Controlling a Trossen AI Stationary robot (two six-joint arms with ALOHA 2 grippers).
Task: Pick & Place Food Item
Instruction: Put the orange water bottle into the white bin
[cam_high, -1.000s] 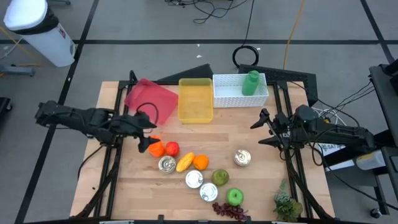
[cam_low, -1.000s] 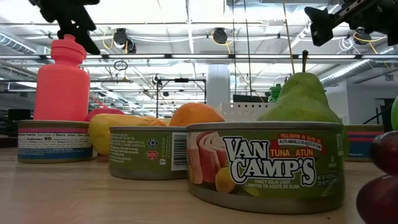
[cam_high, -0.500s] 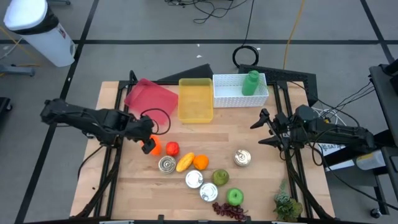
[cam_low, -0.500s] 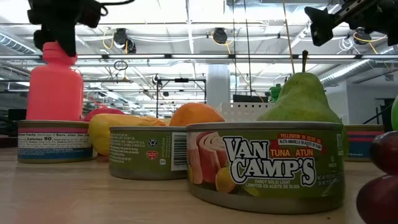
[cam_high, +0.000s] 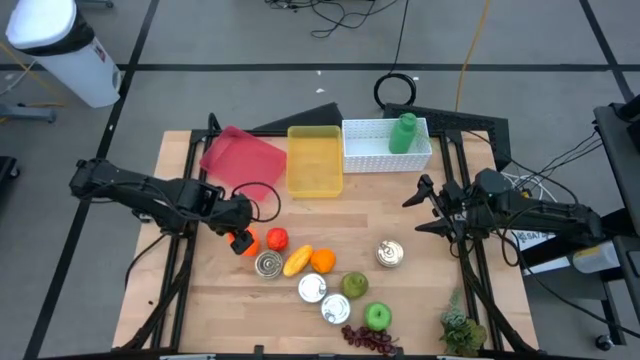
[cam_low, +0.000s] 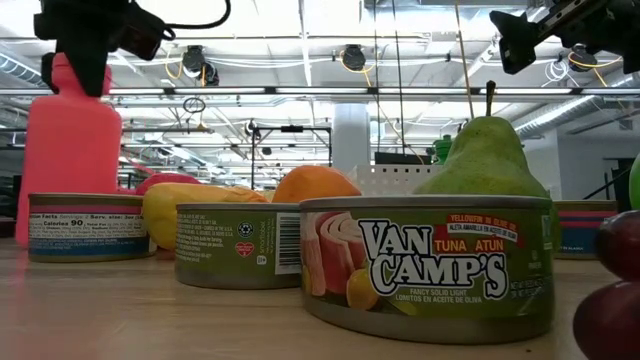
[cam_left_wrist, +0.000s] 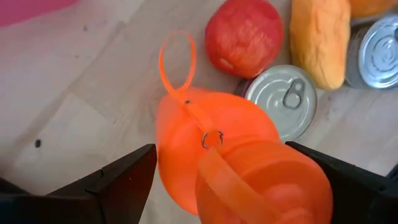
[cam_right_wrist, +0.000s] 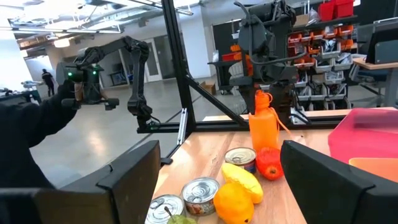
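Left gripper (cam_high: 236, 222) jaws spread apart, straddling one orange bottle (cam_left_wrist: 236, 155) standing upright, long axis vertical, cap toward the wrist. Beyond the jaws: one tomato (cam_left_wrist: 244, 37), four cans, nearest can (cam_left_wrist: 283, 99) beside the bottle. Right gripper (cam_high: 425, 205) jaws apart, over bare counter (cam_high: 400, 200).

orange bottle (cam_high: 241, 241) | upright on table | loop strap | just beside red tomato (cam_high: 276, 238)
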